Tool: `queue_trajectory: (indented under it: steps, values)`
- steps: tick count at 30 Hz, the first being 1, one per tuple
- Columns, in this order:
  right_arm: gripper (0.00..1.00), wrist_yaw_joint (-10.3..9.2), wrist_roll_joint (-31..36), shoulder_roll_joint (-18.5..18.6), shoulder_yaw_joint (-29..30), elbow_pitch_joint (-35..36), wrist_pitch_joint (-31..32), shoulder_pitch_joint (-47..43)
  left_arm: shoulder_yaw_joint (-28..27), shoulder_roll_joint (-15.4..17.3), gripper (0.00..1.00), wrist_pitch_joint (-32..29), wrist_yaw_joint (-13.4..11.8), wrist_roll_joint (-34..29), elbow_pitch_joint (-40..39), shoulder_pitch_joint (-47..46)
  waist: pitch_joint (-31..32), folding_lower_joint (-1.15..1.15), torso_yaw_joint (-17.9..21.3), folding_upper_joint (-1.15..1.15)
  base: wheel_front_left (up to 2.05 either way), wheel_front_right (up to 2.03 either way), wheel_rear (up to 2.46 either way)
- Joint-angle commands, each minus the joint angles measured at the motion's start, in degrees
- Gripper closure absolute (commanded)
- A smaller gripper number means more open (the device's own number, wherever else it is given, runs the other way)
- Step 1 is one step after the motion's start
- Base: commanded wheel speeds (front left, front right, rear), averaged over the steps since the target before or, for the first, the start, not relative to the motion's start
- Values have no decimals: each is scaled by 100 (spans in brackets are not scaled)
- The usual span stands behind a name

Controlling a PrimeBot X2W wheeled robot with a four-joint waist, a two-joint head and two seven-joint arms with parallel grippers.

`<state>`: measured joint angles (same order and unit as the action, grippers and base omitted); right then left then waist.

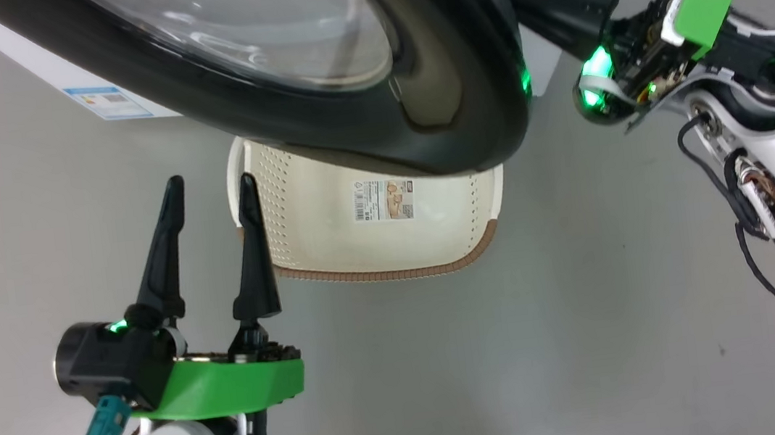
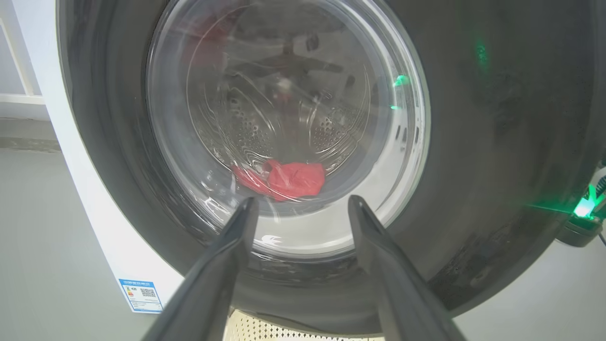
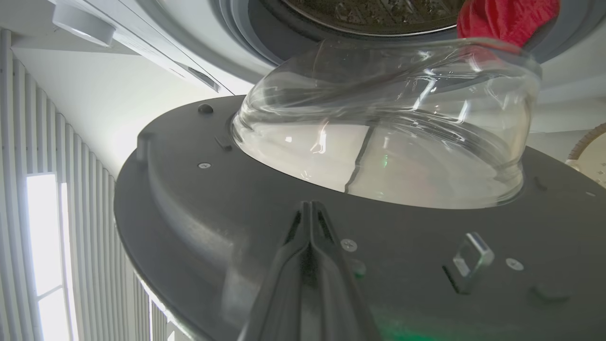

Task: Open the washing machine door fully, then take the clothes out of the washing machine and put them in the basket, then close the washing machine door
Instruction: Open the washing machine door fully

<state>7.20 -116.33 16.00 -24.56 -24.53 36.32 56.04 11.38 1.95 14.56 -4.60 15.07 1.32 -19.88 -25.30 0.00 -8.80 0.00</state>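
The right gripper [image 3: 310, 208], fingers pressed together, points at the inner face of the ajar washing machine door [image 1: 318, 119], the left gripper [image 1: 209, 185] spread empty beside the basket [image 1: 391, 250], red clothes [image 2: 293, 180] inside the washing machine [image 2: 99, 227].

Smooth pale grey floor [image 1: 465, 384] spreads around the left jaws. Left of the right jaws, a ribbed white wall [image 3: 71, 142] (vertical slats) frames a bright window [image 3: 42, 237].
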Motion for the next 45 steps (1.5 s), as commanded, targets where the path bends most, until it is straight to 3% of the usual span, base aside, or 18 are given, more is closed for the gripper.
queue_trajectory:
  steps: [1,21,45]
  values:
    - [100,29,-102,-37,-145,196,1,-195,-183,93,0,44,-52,15,-125,87,127,0,-96,0,0,0,0]
    - [100,29,-422,156,-1095,383,-53,-871,-335,93,0,44,-89,55,-46,595,993,0,-571,0,0,0,0]
    - [100,29,-742,-63,-1866,194,-106,-1403,-378,93,0,44,-49,124,86,1163,1895,0,-1406,0,0,0,0]
